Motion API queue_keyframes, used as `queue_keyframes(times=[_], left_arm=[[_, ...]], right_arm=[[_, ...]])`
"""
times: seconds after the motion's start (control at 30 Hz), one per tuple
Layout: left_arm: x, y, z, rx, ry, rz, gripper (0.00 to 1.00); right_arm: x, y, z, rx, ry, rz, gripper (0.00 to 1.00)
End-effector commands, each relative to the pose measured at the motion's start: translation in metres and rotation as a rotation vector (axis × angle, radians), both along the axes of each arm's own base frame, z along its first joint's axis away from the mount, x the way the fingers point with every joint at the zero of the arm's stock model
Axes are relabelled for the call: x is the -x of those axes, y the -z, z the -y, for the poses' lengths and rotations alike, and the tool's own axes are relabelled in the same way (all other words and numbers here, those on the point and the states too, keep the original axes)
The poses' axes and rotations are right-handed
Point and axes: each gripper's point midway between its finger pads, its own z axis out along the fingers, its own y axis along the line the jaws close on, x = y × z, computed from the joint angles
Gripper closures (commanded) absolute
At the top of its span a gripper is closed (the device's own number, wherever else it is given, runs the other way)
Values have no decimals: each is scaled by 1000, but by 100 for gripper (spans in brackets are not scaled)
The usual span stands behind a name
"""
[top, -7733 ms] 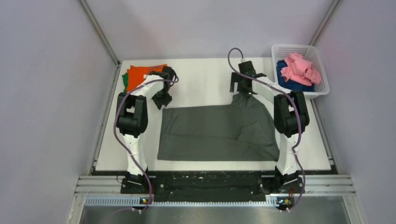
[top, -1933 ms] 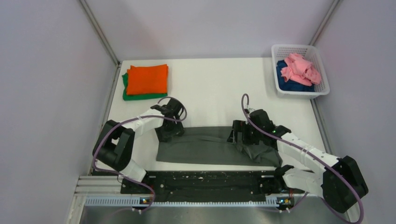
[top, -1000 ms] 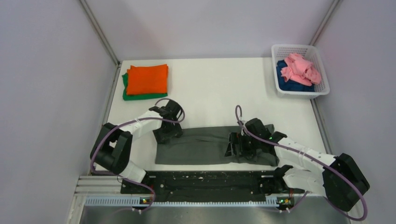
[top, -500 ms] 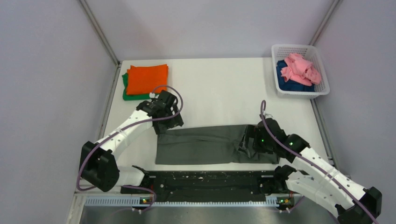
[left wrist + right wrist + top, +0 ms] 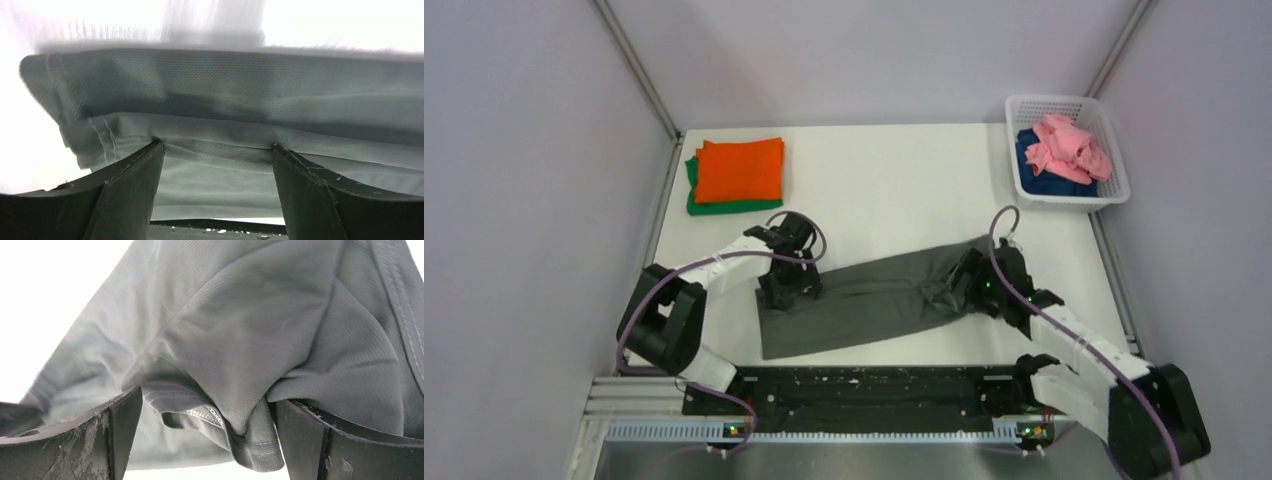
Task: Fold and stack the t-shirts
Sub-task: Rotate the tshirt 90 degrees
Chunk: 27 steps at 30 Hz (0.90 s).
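Lying slantwise on the near half of the white table (image 5: pixel 884 190), the dark grey t-shirt (image 5: pixel 864 300) is folded into a long narrow strip. Its left end sits closer to the arm bases and its right end is angled away from them.

The left gripper (image 5: pixel 786 290) is down on the strip's left end. In the left wrist view its two fingers (image 5: pixel 125 190) stand wide apart, and the layered, stitched edge of the grey cloth runs flat across and beyond their tips, not pinched.

The right gripper (image 5: pixel 964 288) is at the opposite end, where the cloth is rumpled. From the right wrist camera its fingers (image 5: pixel 310 440) are likewise spread. A bunched fold with a hem bulges down between them and touches both inner faces near the tips.

At the far left corner an orange t-shirt (image 5: pixel 740 170) lies folded on top of a green t-shirt (image 5: pixel 692 195), well apart from the grippers. At the far right a white mesh basket (image 5: pixel 1056 100) holds a crumpled pink t-shirt (image 5: pixel 1069 145) over a dark blue t-shirt (image 5: pixel 1052 184).
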Motion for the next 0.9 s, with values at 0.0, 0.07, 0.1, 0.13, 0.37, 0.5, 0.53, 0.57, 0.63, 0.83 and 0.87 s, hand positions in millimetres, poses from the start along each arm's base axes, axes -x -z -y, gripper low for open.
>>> queue_keyframes(times=[0.0,0.07,0.1,0.13,0.37,0.5,0.53,0.57,0.63,0.83,0.87], left_arm=[[7,12,9,53,-26,-13,16],[13,11,23,116,-23,-28,17],[15,11,30,139,-20,-31,18],[17,8,38,160,-16,-29,18],[24,-9,102,258,38,1,18],[21,-10,132,252,64,5,19],[19,-12,135,234,59,6,19],[16,-13,137,213,47,11,19],[9,-20,140,182,20,26,19],[3,-37,156,241,28,65,18],[3,-39,156,238,29,68,18]], right_arm=[[-68,-10,-7,-59,-5,204,1],[-100,-17,-9,-6,-25,247,1],[-117,-19,-12,20,-47,251,1],[-134,-19,-16,44,-74,249,1],[-256,-12,-62,36,-225,265,1],[-312,0,-104,-83,-300,287,3],[-324,6,-112,-103,-316,280,3],[-341,9,-121,-116,-325,283,4],[-358,19,-129,-129,-320,282,5],[-395,-17,-154,-163,-351,376,5],[-396,-29,-155,-151,-372,386,5]])
